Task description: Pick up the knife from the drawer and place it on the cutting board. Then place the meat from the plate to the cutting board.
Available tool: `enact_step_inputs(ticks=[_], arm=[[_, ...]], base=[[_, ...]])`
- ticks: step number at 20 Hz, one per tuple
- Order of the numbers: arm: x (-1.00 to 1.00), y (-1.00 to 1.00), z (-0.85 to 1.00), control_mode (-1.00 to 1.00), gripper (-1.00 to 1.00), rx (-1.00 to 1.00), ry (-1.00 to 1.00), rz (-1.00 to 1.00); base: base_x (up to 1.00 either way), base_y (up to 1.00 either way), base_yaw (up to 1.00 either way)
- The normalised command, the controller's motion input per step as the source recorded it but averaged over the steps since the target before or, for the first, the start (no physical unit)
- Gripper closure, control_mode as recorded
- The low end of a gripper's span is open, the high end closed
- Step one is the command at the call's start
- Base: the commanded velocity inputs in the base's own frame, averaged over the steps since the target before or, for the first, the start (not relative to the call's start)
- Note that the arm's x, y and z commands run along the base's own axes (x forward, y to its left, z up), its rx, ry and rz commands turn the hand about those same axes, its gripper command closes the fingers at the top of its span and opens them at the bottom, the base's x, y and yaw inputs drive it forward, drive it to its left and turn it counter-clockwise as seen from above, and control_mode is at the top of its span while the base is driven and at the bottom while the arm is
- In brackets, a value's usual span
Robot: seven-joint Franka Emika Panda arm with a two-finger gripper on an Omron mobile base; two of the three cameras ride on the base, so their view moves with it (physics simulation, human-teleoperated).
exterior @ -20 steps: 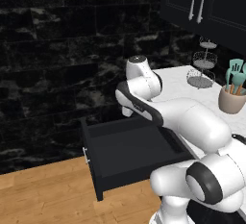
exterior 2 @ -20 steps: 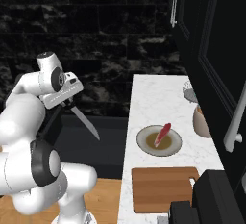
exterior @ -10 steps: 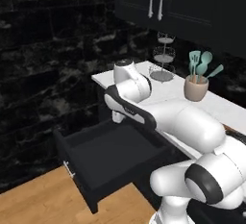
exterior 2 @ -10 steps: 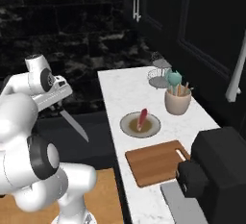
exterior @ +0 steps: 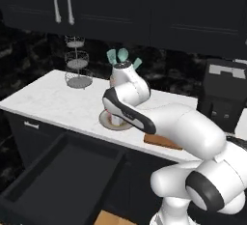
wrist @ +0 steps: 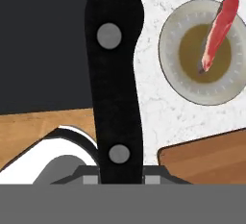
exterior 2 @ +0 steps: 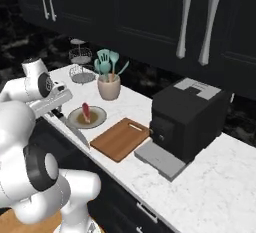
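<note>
White marble surface (exterior 2: 210, 177) carries everything; since a second ago the base has turned toward it, so both base views have swung round to face the work area. That whole-picture shift is camera movement, not movement of the objects. Drawer (exterior: 58, 180) hangs open below the front edge of the surface, looks empty. Black appliance (exterior 2: 187, 114) sits toward the back edge, cutting board (exterior 2: 120, 138) just beside it at the front edge, bare so far. Plate (exterior 2: 88, 117) lies next to the board along the same edge; cup of teal utensils (exterior 2: 109, 84) stands behind it. Meat (wrist: 218, 28) rests on the plate, one end over the rim. Knife (exterior 2: 75, 132) is out of the drawer and gripped in the gripper (exterior 2: 56, 108), jaws narrow and clamped on the black handle (wrist: 115, 88), blade pointing down and toward the board, off the front edge of the surface near the plate. Judgement: pick is done, the carry is nearly over; next call is to bring the knife over the board and lower it flat. Meat transfer not yet started.
</note>
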Motion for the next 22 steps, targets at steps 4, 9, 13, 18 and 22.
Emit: enact_step_inputs(ticks=[4, 9, 13, 18, 22], arm=[[0.0, 0.0, 0.0, 1.0, 1.0, 0.0, 0.0, 0.0], [0.0, 0.0, 0.0, 1.0, 1.0, 0.0, 0.0, 0.0], [0.09, -0.02, 0.0, -1.0, 1.0, 0.0, 0.01, 0.0], [0.56, -0.46, -0.11, -1.0, 1.0, 0.0, 0.23, -0.08], [0.46, -0.29, -0.59, -1.0, 1.0, -0.03, 0.18, 0.01]], base=[[0.0, 0.31, -0.7], [0.18, 0.35, -0.24], [0.08, 0.0, 0.0], [0.0, 0.0, 0.0], [0.0, 0.0, 0.0]])
